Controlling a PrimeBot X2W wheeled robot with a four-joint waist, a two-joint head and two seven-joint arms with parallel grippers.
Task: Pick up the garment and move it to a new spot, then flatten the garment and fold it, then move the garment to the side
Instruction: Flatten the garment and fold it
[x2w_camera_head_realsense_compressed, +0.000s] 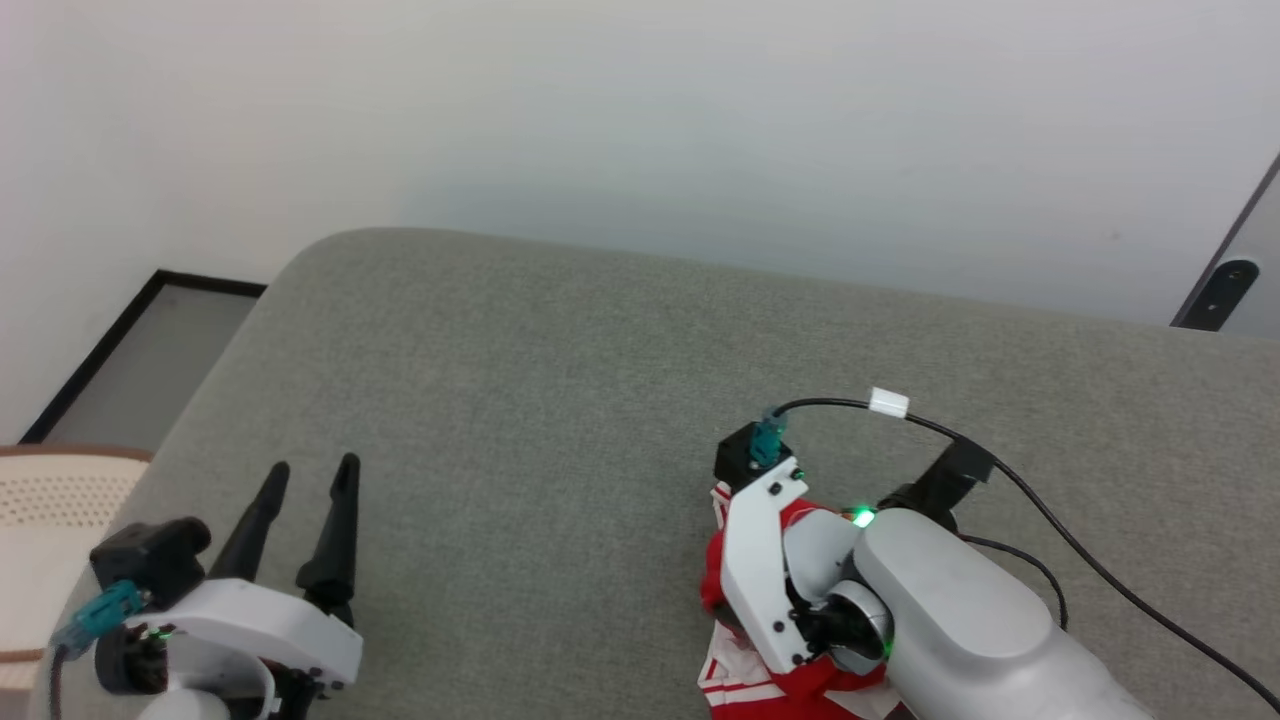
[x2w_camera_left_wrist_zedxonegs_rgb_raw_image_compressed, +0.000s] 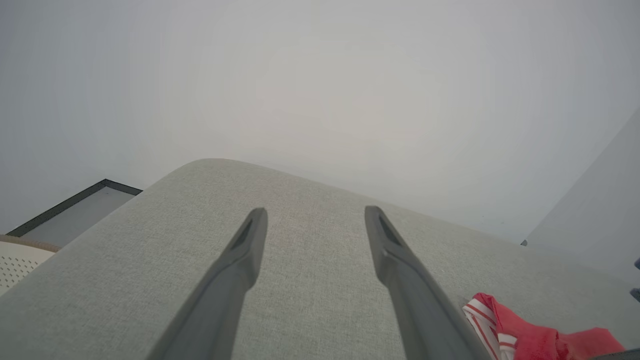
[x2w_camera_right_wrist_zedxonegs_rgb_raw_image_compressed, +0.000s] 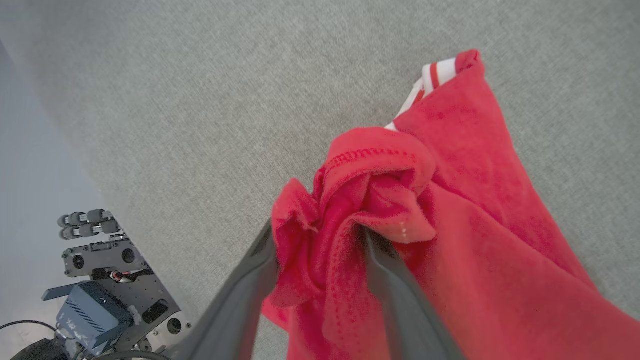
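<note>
Head: left gripper (x2w_camera_head_realsense_compressed: 313, 465) sits at the bench's (x2w_camera_head_realsense_compressed: 520, 380) near-left side, fingers spread, nothing in them. Right forearm (x2w_camera_head_realsense_compressed: 960, 610) hangs over the garment (x2w_camera_head_realsense_compressed: 780, 700), which is a crumpled red heap with some white-red striping showing, on the near-right part of the bench, well clear of the far edge and the rounded far-left corner. The right fingers are hidden under the wrist here.

Left wrist: both fingers wide apart over bare grey fabric, empty. A bit of the garment shows off to its lower right, well apart from the fingers.

Right wrist: right gripper (x2w_camera_right_wrist_zedxonegs_rgb_raw_image_compressed: 320, 240) is letting go of a thick wad of red cloth, jaws part closed with the bunch filling the gap. The rest of the shirt trails away across the bench; can't tell if any of it is off the surface. Striped trim pokes out at the far end, no lettering visible.

Status, my read: the grasp is being released. Left to do: carry to a new spot, flatten, fold, move aside. The left arm is idle and likely needed for flattening.
</note>
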